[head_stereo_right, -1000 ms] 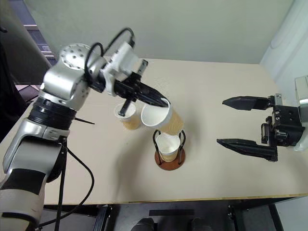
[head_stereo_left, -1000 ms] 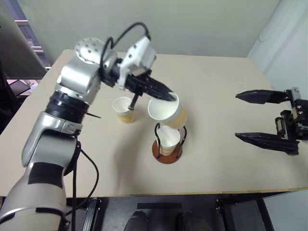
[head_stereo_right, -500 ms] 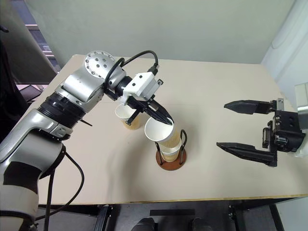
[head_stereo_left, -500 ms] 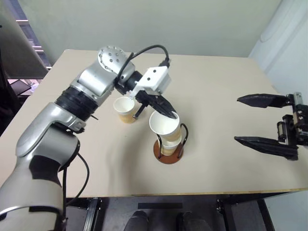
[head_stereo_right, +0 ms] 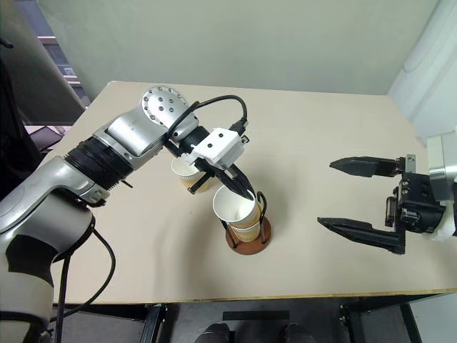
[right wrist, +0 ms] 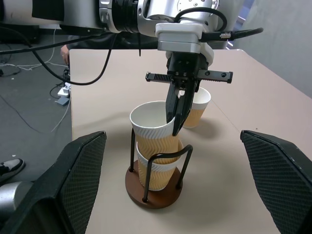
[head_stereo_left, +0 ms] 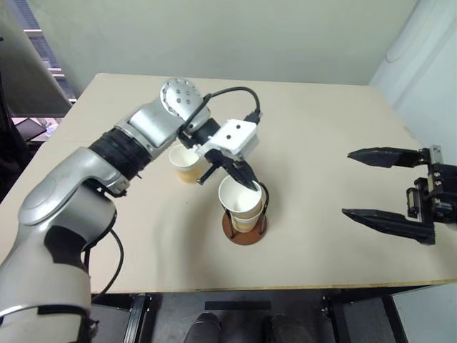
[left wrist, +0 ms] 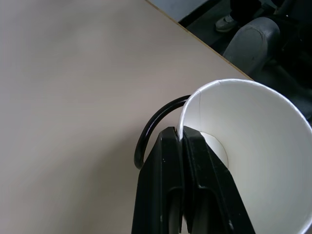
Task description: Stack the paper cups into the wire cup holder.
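Bench point(head_stereo_left: 335, 128): pale top, carrying all items.

Loose cup point(head_stereo_left: 184, 163): stands upright on the bench, left of the holder and just behind the left arm's wrist. Not yet stacked. Risk: it sits close beside the arm, so a careless withdrawal of the claw could, in my judgement, knock it over or push it along the bench.

Left claw point(head_stereo_left: 246, 182): clenched on the rim of the held cup point(head_stereo_left: 239, 199), one finger inside the wall, one outside, pinching at the far edge.

Held cup: partly nested into the lower cup point(right wrist: 151, 178), which already sits in the holder point(head_stereo_left: 244, 227). In the right wrist view its rim looks tilted and it stands well proud of the lower cup, so it seems not fully seated. Risks, as judged:
- Release now may leave it cocked, resting on a wire loop point(right wrist: 132, 146) rather than dropped home.
- Pushing down off-centre could jam it against the wire, or tip the light holder on its disc base.
- The inside finger may drag the cup back up on withdrawal if the claw lifts before it opens wide enough.
- A rim pinch can crease thin paper.

Right claw point(head_stereo_left: 389, 189): released, fingers spread wide, hovering at the bench's right edge, well apart from the holder. No hazard where it hangs, and it is not steadying the holder.
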Motion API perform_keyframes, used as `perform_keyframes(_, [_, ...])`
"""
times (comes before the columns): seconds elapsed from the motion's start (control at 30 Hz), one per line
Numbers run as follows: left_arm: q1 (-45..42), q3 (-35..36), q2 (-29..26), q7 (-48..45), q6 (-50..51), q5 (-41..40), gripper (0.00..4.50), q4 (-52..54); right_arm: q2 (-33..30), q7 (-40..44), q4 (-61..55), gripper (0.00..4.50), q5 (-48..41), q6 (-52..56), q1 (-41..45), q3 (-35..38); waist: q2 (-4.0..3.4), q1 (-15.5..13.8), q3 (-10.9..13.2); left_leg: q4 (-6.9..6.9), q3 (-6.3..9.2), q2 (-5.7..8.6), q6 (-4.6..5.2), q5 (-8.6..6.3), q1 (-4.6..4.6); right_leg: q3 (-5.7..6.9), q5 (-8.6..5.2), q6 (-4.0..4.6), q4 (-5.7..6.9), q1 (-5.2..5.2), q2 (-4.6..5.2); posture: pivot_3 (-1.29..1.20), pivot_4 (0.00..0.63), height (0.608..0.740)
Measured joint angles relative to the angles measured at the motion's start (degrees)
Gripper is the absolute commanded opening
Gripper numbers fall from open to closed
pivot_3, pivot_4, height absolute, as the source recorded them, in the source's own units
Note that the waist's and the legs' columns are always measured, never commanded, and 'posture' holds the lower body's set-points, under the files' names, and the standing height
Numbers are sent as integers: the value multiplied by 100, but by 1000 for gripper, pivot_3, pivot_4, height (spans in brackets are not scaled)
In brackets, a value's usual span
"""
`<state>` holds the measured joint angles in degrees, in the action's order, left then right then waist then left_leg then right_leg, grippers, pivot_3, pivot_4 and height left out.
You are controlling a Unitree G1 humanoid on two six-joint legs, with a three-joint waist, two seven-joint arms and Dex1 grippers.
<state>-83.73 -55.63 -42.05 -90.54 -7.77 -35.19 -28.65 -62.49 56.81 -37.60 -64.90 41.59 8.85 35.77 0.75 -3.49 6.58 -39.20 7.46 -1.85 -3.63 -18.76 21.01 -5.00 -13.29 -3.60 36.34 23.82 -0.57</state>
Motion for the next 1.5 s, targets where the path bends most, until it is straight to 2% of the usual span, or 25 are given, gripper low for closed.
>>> perform_keyframes(0.1, [-26,-17,31,-1,0,3,1307,-73,15,0,-6,4500,5,-10,-43,0,0,0,0,-1,-1,0,0,0,0,0,0,-1,1,0,0,0,150,740])
perform_keyframes(0.37, [-24,137,306,-3,-241,319,4301,-490,17,50,23,4500,98,-126,-94,0,0,-1,0,-7,-1,1,3,-1,2,1,0,-4,1,-2,0,0,150,740])
perform_keyframes(0.4, [-20,237,343,-5,-268,365,4476,-579,16,77,48,4500,111,-140,-92,-1,0,-1,0,-8,-2,1,3,-1,3,1,0,-4,1,-2,0,0,150,740])
perform_keyframes(0.53, [-21,1221,621,20,-291,780,4476,-1388,2,257,284,4500,285,-310,165,-207,0,3,0,-14,-5,1,6,-3,2,2,1,-7,4,-1,-1,0,150,740])
perform_keyframes(0.63, [-98,1900,592,114,-264,1238,4476,-2113,-4,382,461,4500,426,-404,341,-456,-2,21,-1,-14,-5,1,7,-3,0,3,0,-9,4,0,-3,0,150,740])
perform_keyframes(0.7, [-153,2109,438,167,-324,1686,4476,-2626,-2,463,575,4500,510,-483,485,-656,-2,41,-1,-11,-3,0,7,-3,-1,2,-1,-9,3,4,-3,0,150,740])
perform_keyframes(0.8, [-157,2236,191,336,-436,2450,4476,-3434,10,574,697,4500,622,-551,582,-865,-2,47,-1,-7,5,0,8,-3,3,3,-2,-11,3,12,-2,0,150,740])
perform_keyframes(1.0, [-159,2467,228,930,-569,3556,4476,-4272,32,689,806,4500,736,-629,687,-1020,1,-50,0,-8,18,8,28,3,13,6,1,-32,-8,12,35,0,150,740])
perform_keyframes(1.17, [-161,2737,523,1370,-579,4075,4476,-4538,43,678,755,4500,763,-620,604,-999,3,-48,1,-10,-17,35,57,9,18,20,12,-60,-25,10,71,0,150,740])
perform_keyframes(1.27, [-161,2776,565,1548,-569,4427,4476,-4610,43,662,656,4500,754,-567,383,-879,3,-28,1,-9,-13,82,65,10,17,17,14,-64,-34,10,84,0,150,740])
perform_keyframes(1.5, [-155,2876,635,2021,-463,4979,4476,-4773,43,552,419,4500,649,-452,153,-601,2,-19,3,-8,8,75,76,10,20,1,13,-70,-36,14,124,0,150,740])
